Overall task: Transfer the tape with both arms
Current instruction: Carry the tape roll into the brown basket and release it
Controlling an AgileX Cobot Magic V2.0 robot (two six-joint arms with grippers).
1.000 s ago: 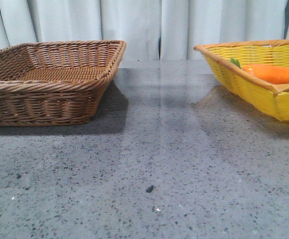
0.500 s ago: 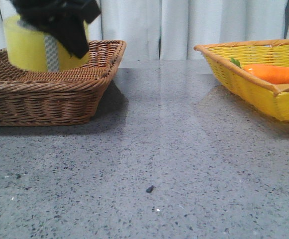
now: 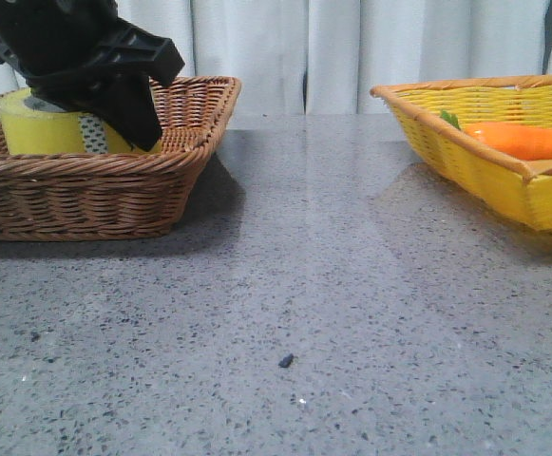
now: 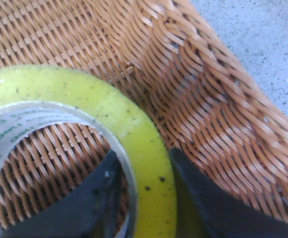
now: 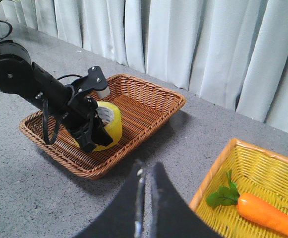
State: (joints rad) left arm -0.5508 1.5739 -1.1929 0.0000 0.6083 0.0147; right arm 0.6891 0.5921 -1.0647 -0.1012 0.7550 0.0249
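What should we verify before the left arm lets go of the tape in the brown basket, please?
1. Tape inside the brown basket: ok, it sits within the walls.
2. Left end effector gripping the roll: ok, one finger inside the core, one outside, wall pinched between.
3. Roll resting on the basket floor: cannot tell, the basket wall and the tape itself hide the contact.
4. Roll lying flat: ok, its core opening faces up and weave shows through it.
5. Right end effector out of the way: ok, shut and well clear of the basket.
6. Yellow basket undisturbed: ok, the carrot lies in it.
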